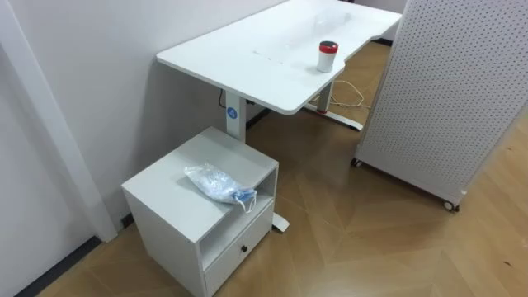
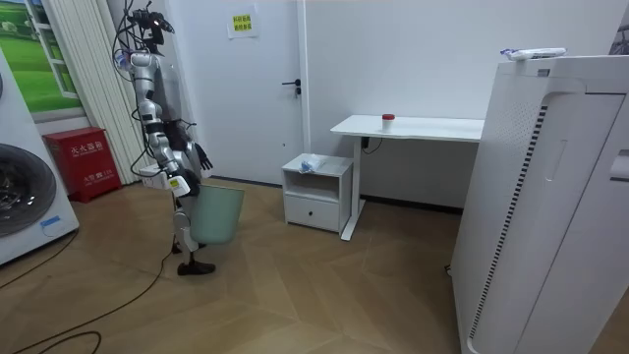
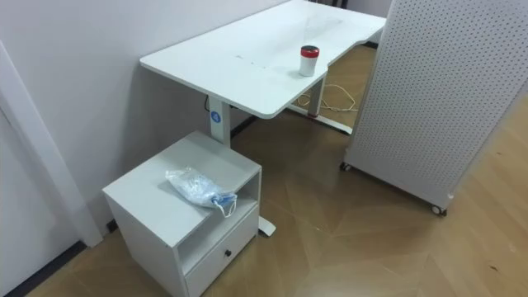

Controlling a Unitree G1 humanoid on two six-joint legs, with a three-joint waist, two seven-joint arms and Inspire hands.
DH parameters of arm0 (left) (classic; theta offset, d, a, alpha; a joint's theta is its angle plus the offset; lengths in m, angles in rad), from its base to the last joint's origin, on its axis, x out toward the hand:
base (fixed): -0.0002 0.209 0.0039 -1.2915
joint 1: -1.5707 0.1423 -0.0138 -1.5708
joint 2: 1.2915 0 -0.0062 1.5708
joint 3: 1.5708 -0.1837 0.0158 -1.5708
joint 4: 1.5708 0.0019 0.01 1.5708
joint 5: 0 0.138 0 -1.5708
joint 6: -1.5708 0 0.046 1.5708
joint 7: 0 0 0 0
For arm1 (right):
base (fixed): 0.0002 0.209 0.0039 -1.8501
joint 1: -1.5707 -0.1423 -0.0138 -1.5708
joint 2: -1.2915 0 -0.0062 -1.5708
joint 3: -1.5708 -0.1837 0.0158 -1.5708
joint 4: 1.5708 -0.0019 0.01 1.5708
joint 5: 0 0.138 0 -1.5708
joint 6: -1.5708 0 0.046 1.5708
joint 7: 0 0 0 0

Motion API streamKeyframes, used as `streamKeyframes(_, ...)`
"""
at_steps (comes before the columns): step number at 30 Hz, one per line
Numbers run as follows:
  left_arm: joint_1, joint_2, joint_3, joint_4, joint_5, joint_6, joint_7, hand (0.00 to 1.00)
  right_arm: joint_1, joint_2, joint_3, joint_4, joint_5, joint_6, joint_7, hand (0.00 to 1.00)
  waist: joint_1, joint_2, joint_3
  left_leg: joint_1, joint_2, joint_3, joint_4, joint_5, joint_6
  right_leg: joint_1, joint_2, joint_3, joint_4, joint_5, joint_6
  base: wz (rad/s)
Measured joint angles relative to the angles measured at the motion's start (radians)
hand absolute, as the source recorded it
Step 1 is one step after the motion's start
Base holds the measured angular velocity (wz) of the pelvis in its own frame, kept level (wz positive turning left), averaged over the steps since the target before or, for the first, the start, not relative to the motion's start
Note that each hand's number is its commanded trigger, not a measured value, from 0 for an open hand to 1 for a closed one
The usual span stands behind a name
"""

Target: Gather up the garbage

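Hand [image 2: 200, 155] out front of robot, just above green bin [image 2: 217, 214]; left gripper open, right open/closed can't tell. Garbage bag [image 1: 219, 183] lies on white cabinet [image 1: 216, 151] top, next to desk [image 1: 247, 49] w/ red-capped can [image 1: 327, 56].

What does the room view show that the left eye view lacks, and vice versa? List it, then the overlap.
Room view adds: the robot standing beside a pale green plastic waste bin, and a red box. Left eye view adds: a looped white cable on the floor under the white desk. Shared: that desk, a red-capped white canister, and a white drawer cabinet carrying crumpled clear plastic garbage.
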Motion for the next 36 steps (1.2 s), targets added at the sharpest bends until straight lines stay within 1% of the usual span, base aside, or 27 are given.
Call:
streamKeyframes(8, -0.001, 0.0, 0.0, -0.004, 0.0, 0.0, -0.002, 0.0, 0.0, 0.0, 0.001, -0.001, -0.001, 0.0, 0.0, 1.0, 0.0, 0.004, 0.0011, -0.002, 0.0, -0.002, -0.001, 0.0, 0.0, 0.002, 0.0, -0.002, -0.008, 0.0, 0.0, 0.0)
streamKeyframes(11, -0.019, 0.001, 0.0, -0.002, -0.001, 0.001, -0.002, 0.0, -0.009, -0.002, 0.001, 0.006, -0.001, 0.004, 0.0, 1.0, 0.001, 0.004, 0.0009, -0.003, 0.0, -0.002, -0.001, 0.0, 0.0, 0.001, 0.001, -0.002, -0.007, 0.0, 0.0, 0.0)
streamKeyframes(17, -0.031, 0.002, 0.0, 0.0, 0.0, 0.001, -0.014, 0.0, -0.021, -0.002, 0.002, 0.015, -0.002, 0.011, -0.003, 1.0, 0.003, 0.007, 0.0014, 0.0, 0.0, -0.002, -0.001, 0.0, 0.0, 0.004, 0.001, -0.003, -0.006, 0.0, 0.0, 0.0)
streamKeyframes(21, -0.018, 0.001, 0.001, -0.001, 0.0, 0.001, -0.02, 0.0, -0.009, -0.002, 0.002, -0.001, -0.003, 0.017, -0.005, 1.0, 0.002, 0.008, 0.0024, 0.0, 0.0, -0.005, -0.001, 0.0, 0.0, 0.004, 0.001, -0.003, -0.006, 0.0, 0.0, 0.0)
streamKeyframes(22, -0.013, 0.001, 0.003, -0.001, 0.0, 0.001, -0.018, 0.0, -0.007, -0.002, 0.001, -0.002, -0.003, 0.017, -0.005, 1.0, 0.002, 0.006, 0.0013, 0.0, 0.0, -0.005, -0.001, 0.0, 0.0, 0.004, 0.001, -0.003, -0.006, 0.0, 0.0, 0.0)
streamKeyframes(24, 0.004, 0.001, 0.022, 0.0, 0.0, 0.002, -0.011, 0.0, 0.001, -0.002, 0.001, -0.008, -0.003, 0.017, -0.006, 1.0, 0.001, 0.003, 0.0012, 0.0, 0.001, -0.009, -0.001, 0.0, 0.0, 0.005, 0.001, -0.004, -0.006, 0.0, 0.0, 0.02)
streamKeyframes(27, 0.023, 0.0, 0.035, 0.0, 0.0, 0.005, 0.009, 0.0, 0.004, -0.001, 0.0, -0.012, -0.003, 0.016, -0.014, 1.0, 0.001, -0.002, 0.0001, -0.002, -0.001, -0.026, -0.001, 0.0, 0.0, 0.006, 0.0, -0.009, -0.006, 0.0, 0.0, 0.05)
streamKeyframes(29, 0.025, 0.001, 0.037, 0.011, 0.0, 0.007, 0.011, 0.0, 0.004, -0.001, 0.0, -0.008, -0.002, 0.016, -0.016, 1.0, 0.001, -0.001, 0.0027, -0.002, -0.001, -0.029, 0.0, 0.0, 0.0, 0.009, 0.0, -0.014, -0.007, 0.0, 0.0, 0.07)
streamKeyframes(30, 0.023, 0.0, 0.037, 0.023, 0.001, 0.007, 0.014, 0.0, 0.004, -0.001, 0.002, -0.007, -0.002, 0.015, -0.016, 1.0, 0.001, -0.008, 0.0063, -0.003, -0.001, -0.032, 0.001, 0.0, 0.0, 0.01, 0.0, -0.016, -0.008, 0.0, 0.0, 0.05)
streamKeyframes(32, 0.023, 0.0, 0.032, 0.037, 0.001, 0.007, 0.021, 0.0, 0.004, -0.001, 0.003, -0.006, 0.001, 0.014, -0.016, 1.0, 0.0, -0.006, 0.0035, -0.006, 0.0, -0.039, 0.003, -0.001, -0.002, 0.01, 0.0, -0.024, -0.007, -0.001, -0.002, 0.1)
streamKeyframes(33, 0.024, 0.002, 0.029, 0.044, 0.001, 0.008, 0.024, 0.0, 0.004, 0.001, 0.004, -0.005, 0.002, 0.014, -0.016, 1.0, -0.002, -0.006, 0.0036, -0.007, 0.001, -0.051, 0.004, -0.001, -0.002, 0.012, 0.0, -0.032, -0.007, -0.002, -0.003, 0.14)
streamKeyframes(34, 0.024, 0.003, 0.029, 0.046, 0.002, 0.008, 0.025, 0.0, 0.004, 0.002, 0.004, -0.004, 0.002, 0.015, -0.016, 1.0, -0.002, -0.007, 0.0037, -0.008, 0.002, -0.053, 0.006, -0.002, -0.003, 0.013, 0.0, -0.034, -0.006, -0.004, -0.004, 0.14)
streamKeyframes(35, 0.024, 0.003, 0.029, 0.047, 0.006, 0.012, 0.025, 0.0, 0.003, 0.003, 0.002, 0.0, 0.0, 0.016, -0.016, 1.0, -0.002, -0.009, 0.0039, -0.017, 0.005, -0.058, 0.022, -0.009, -0.006, 0.013, 0.002, -0.039, -0.005, -0.006, -0.007, 0.1)
streamKeyframes(36, 0.02, 0.004, 0.029, 0.049, 0.022, 0.019, 0.024, 0.0, 0.002, 0.003, 0.002, -0.001, -0.001, 0.016, -0.016, 1.0, -0.001, -0.009, 0.0059, -0.027, 0.015, -0.06, 0.045, -0.019, -0.01, 0.009, 0.004, -0.043, 0.005, -0.013, -0.01, 0.09)
